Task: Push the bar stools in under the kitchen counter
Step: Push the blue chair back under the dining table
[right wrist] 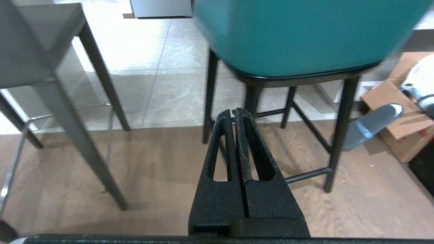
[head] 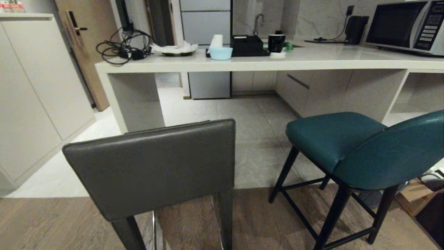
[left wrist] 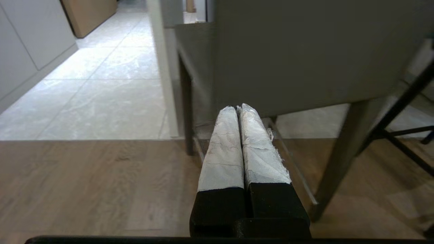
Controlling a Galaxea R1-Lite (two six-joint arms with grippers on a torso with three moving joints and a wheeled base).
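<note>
Both grippers sit low and out of the head view. The left gripper (left wrist: 239,110), fingers pressed together and holding nothing, points at the lower edge of the dark grey stool (head: 156,166) backrest without visible contact. The right gripper (right wrist: 234,113), likewise closed and empty, faces the rear of the teal stool (head: 364,146) below its backrest.

In the head view the grey stool stands at 7 o'clock, the teal stool at 4 o'clock, turned askew. Both stand well short of the kitchen counter (head: 263,64), which spans 10 to 2 o'clock, with bare tile between.

Procedure, as judged: keep the closed fingers as a blunt pusher. Contact each backrest centrally to prevent rotation. Advance slowly and straight. Square the teal stool first. Steer the grey stool clear of the slab side panel (head: 135,100) at 10 o'clock
</note>
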